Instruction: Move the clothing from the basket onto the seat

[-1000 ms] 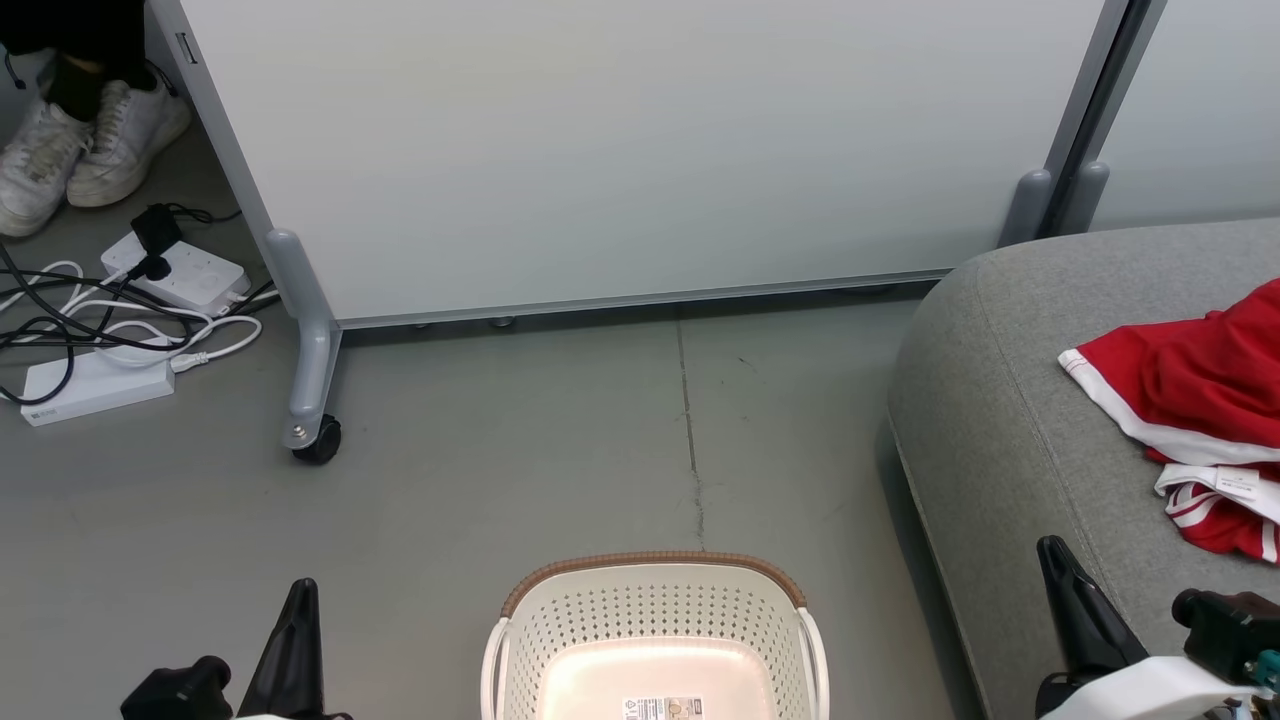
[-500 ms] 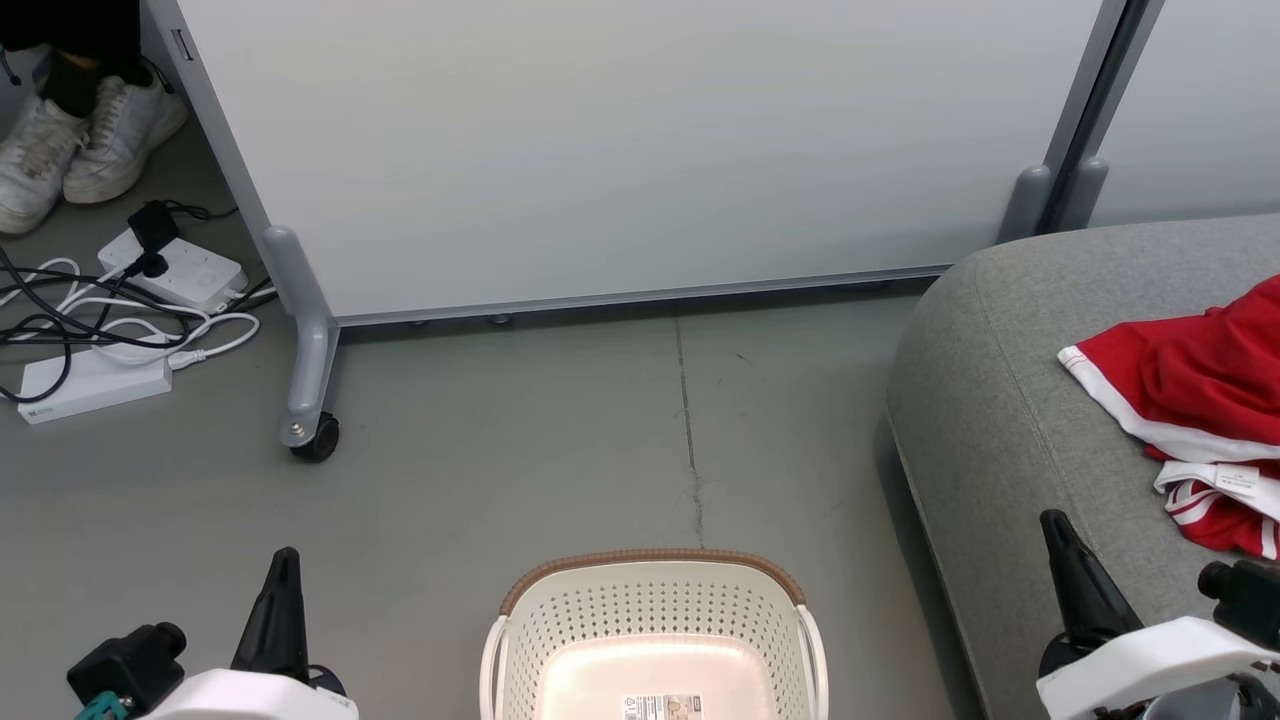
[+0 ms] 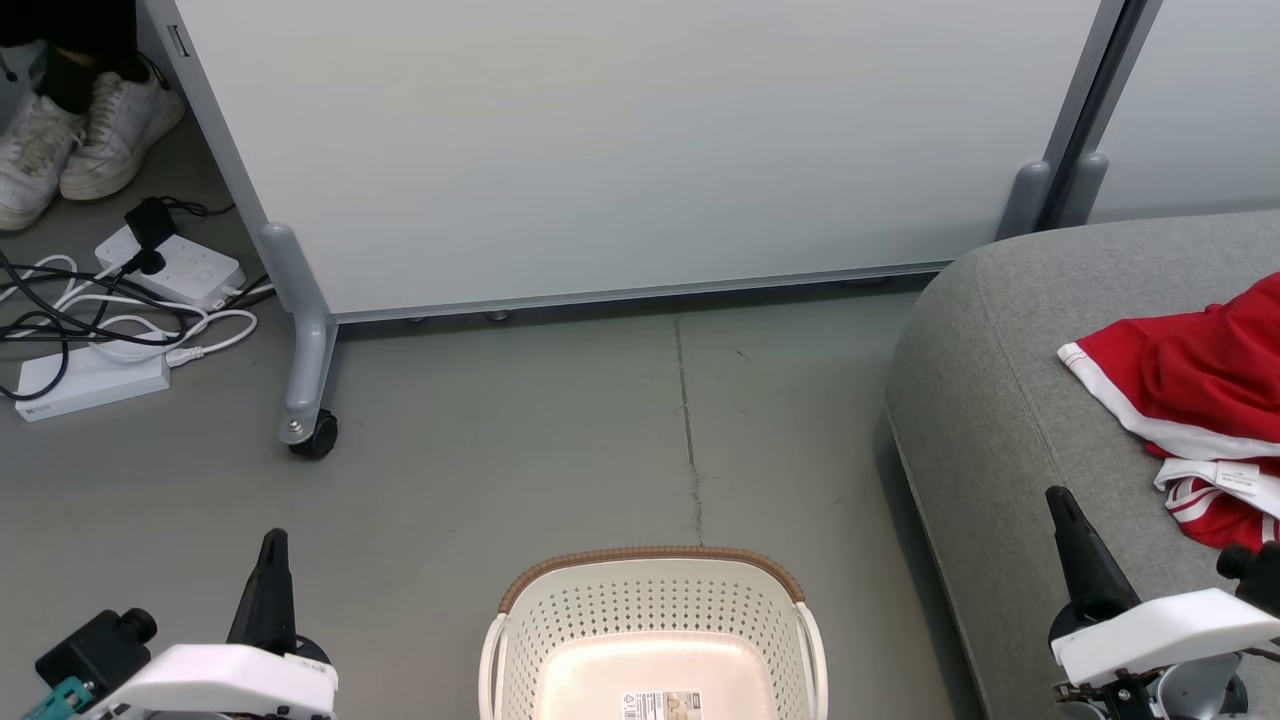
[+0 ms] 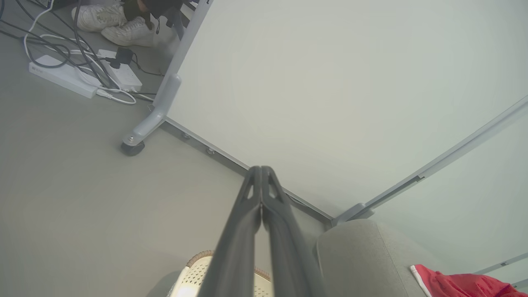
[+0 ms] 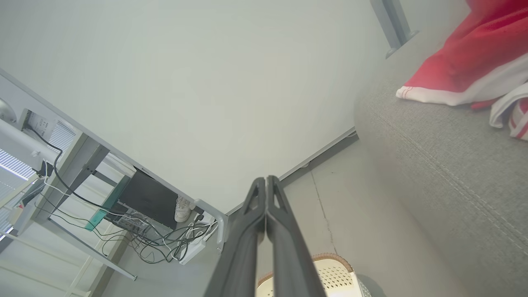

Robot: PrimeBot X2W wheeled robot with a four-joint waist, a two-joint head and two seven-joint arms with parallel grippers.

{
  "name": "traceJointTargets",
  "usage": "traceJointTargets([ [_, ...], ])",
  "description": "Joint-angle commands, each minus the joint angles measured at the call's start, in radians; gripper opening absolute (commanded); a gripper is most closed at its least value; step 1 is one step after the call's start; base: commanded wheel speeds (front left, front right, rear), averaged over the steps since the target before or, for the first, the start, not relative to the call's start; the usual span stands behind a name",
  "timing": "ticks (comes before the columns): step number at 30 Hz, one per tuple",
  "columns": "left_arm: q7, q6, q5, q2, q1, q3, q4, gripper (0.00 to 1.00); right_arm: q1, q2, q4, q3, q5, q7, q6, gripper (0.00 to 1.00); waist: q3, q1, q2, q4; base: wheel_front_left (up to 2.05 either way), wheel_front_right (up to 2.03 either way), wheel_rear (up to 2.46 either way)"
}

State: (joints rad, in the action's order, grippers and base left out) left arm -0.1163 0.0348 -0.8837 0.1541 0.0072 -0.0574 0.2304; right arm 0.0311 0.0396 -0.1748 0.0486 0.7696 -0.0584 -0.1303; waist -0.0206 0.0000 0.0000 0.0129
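Observation:
The red clothing (image 3: 1195, 385) with white trim lies on the grey seat (image 3: 1000, 400) at the right; it also appears in the left wrist view (image 4: 453, 284) and the right wrist view (image 5: 470, 62). The cream basket (image 3: 655, 635) with a brown rim stands on the floor at bottom centre, holding nothing but a paper label (image 3: 660, 705). My left gripper (image 3: 272, 545) is shut left of the basket, with nothing in it. My right gripper (image 3: 1058, 500) is shut over the seat's front edge, short of the clothing. Both wrist views show the fingers (image 4: 260, 194) (image 5: 266, 202) pressed together.
A white partition panel (image 3: 640, 150) on a castor leg (image 3: 310, 440) stands behind the basket. Power strips and tangled cables (image 3: 120, 310) lie at the far left, beside a person's white shoes (image 3: 70, 130). Grey floor (image 3: 600, 450) spreads between panel and basket.
Both arms have risen further into the head view, with more of their white forearms showing. The camera has shifted slightly. Basket and clothing stay put.

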Motion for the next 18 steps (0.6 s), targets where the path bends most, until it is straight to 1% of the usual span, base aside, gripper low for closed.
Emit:
traceJointTargets([
  [1, 0.01, -0.014, -0.041, 0.004, -0.042, 0.018, -0.006, 0.0, 0.036, 0.009, -0.001, 0.004, 0.048, -0.005, 0.0, 0.0, 0.001, 0.0, 0.0, 0.0, 0.0, 0.0, 0.0],
  [18, 0.063, -0.055, -0.217, -0.024, -0.087, 0.071, 0.023, 0.0, 0.097, 0.011, -0.066, 0.016, 0.252, -0.024, -0.001, 0.0, 0.007, 0.0, 0.0, -0.003, 0.0, 0.0, 0.0],
])
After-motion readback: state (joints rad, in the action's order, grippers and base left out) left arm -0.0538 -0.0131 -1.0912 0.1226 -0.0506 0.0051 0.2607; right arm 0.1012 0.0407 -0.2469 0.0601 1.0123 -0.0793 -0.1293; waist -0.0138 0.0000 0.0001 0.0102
